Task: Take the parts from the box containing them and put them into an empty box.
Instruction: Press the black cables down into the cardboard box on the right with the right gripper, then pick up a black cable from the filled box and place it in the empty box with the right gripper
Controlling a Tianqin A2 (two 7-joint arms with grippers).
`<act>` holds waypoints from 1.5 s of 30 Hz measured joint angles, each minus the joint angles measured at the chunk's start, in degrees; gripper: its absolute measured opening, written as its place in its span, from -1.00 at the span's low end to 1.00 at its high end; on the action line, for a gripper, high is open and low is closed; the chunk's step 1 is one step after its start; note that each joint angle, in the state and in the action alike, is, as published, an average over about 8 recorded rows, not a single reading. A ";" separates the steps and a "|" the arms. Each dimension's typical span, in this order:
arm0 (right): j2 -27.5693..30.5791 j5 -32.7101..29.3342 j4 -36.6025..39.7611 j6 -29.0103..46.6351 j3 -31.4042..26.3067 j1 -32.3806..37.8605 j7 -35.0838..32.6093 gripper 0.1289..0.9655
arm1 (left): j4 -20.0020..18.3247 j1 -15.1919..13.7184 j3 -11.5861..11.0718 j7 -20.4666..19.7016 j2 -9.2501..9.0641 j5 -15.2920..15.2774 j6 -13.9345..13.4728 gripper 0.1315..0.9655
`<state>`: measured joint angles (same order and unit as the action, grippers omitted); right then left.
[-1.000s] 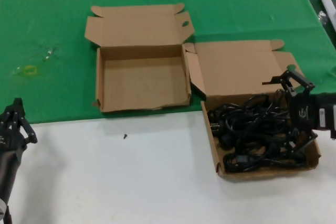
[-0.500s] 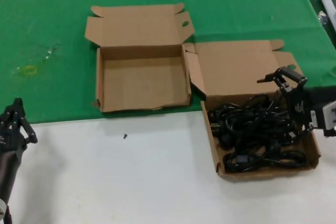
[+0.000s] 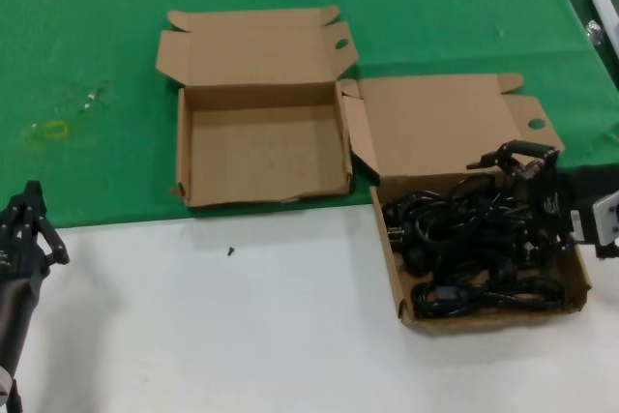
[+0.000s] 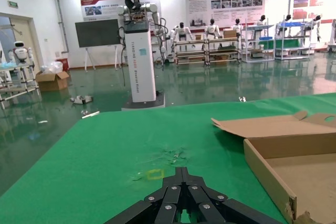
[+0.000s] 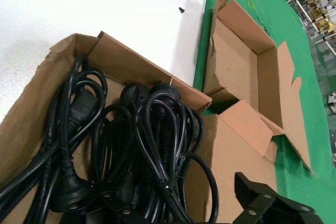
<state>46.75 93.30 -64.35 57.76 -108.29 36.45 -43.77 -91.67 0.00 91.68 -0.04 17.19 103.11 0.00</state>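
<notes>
While the cords lie ungrasped in the box at lower right, the right tool, spread wide, has been lowered slightly, so a grasp is judged pending.

Even overhead light fills the head view, bright on the white counter in the lower frame, where shadows are faint; the black parts at lower right merge into one dark, detail-poor mass. In the left wrist view ceiling lamps glare at the top and mirror off the glossy hall floor; the near left pincer at the bottom edge looks sharp; the right wrist view is tilted and washed out at upper left.
</notes>
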 joint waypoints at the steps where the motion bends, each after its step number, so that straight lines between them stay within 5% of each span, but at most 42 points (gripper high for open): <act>1: 0.08 0.01 -0.23 -0.03 0.02 -0.19 0.16 0.51 | 0.00 0.00 0.00 0.00 0.00 0.00 0.00 -0.97; 13: 0.65 -0.01 -2.92 -0.99 0.22 -2.56 1.95 -0.16 | 0.00 0.00 0.00 0.00 0.00 -0.01 0.00 -0.97; 17: 0.59 -0.12 -3.40 -1.27 0.16 -2.84 2.65 -0.16 | 0.00 0.00 0.00 0.00 0.00 -0.01 0.00 -0.97; 25: 1.00 -0.31 -4.72 -1.59 0.15 -3.37 4.69 -0.59 | 0.00 0.00 0.00 0.00 0.00 -0.01 0.00 -0.97; 34: 3.40 0.07 -9.47 -1.23 0.97 -4.08 10.68 -0.83 | 0.00 0.00 0.00 0.00 0.00 -0.01 0.00 -0.97; 45: 3.95 -0.19 -12.26 -0.69 1.28 -0.51 16.43 -0.85 | 0.00 0.00 0.00 0.02 0.00 -0.01 0.00 -0.97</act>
<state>50.70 93.10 -76.61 57.07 -107.01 35.94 -27.34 -91.67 0.00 91.68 -0.02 17.19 103.11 0.00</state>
